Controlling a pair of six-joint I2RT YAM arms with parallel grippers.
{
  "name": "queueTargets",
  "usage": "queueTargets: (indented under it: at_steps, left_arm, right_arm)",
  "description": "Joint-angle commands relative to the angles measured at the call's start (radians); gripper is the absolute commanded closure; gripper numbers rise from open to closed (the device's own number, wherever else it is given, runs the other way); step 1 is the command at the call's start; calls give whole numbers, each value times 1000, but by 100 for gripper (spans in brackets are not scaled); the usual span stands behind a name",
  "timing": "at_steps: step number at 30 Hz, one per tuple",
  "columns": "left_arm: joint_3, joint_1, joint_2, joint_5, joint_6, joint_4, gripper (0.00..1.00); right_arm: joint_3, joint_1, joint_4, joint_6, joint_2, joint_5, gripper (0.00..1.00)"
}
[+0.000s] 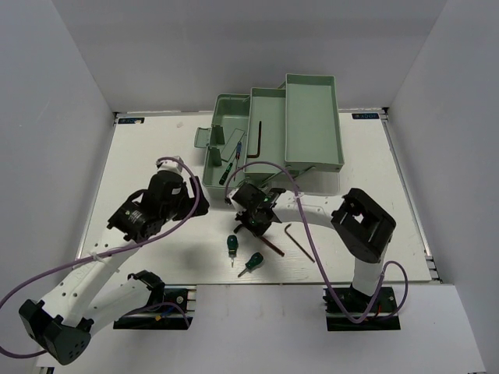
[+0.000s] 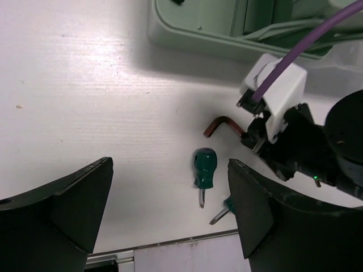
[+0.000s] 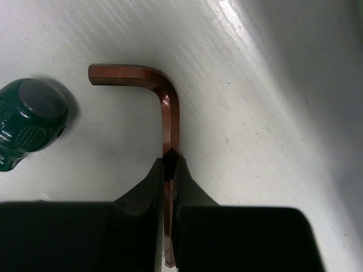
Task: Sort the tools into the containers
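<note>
My right gripper (image 3: 171,164) is shut on the long arm of a reddish-brown hex key (image 3: 164,96) that lies on the white table; its bend and short arm stick out ahead of the fingertips. From above, this gripper (image 1: 249,222) sits in front of the toolbox and the key's tail (image 1: 273,246) runs out to the front right. Two green-handled screwdrivers (image 1: 231,247) (image 1: 251,263) lie near the front edge. A second hex key (image 1: 300,241) lies to the right. My left gripper (image 2: 170,209) hangs open above the table, and one green screwdriver (image 2: 204,170) lies to its front right.
The sage-green toolbox has its trays (image 1: 312,117) spread open at the back. A third hex key (image 1: 256,140) lies in one tray, and thin screwdrivers (image 1: 227,172) lie in the lower left part. The table's front edge (image 2: 170,246) runs well in front of my left gripper.
</note>
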Motion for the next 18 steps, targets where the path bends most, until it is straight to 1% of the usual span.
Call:
queueTargets:
  at_steps: [1,4,6,8,9,12,13,15,17,18]
  left_arm:
    - [-34,-5,-38,35,-22,-8,8]
    - [-58,-5,-38,53,-31,3,8]
    - [-81,-5,-47,53,-31,25,8]
    - [-92,-5,-47,62,-31,25,8]
    - [-92,-5,-47,62,-31,37,8]
    - [-101,-5,-47,73,-31,49,8]
    - [-113,-5,-47,85,-31,58,8]
    - [-122,-5,-47,96,-31,69,8]
    - [-133,-5,-38,108,-31,78,8]
    - [-142,-5,-38,118,-31,87,8]
  right_arm:
    - [-14,-6,-8,-2,18,27,100]
    - [9,-22,0,-35,-25,18,100]
    - [35,-28,-11,-52,-41,-45,100]
    - [64,-39,-29,-52,-79,-141,100]
    - [69,-46,-32,-83,-90,-177,100]
    - [129,-54,-32,-89,-154,-232,100]
    - [185,-63,-32,-103,-160,-240,100]
    - [231,-72,-38,-115,-182,-274,100]
    - [334,-92,-53,-126,-189,-301,100]
    - [359,-100,-57,-128,-188,-304,100]
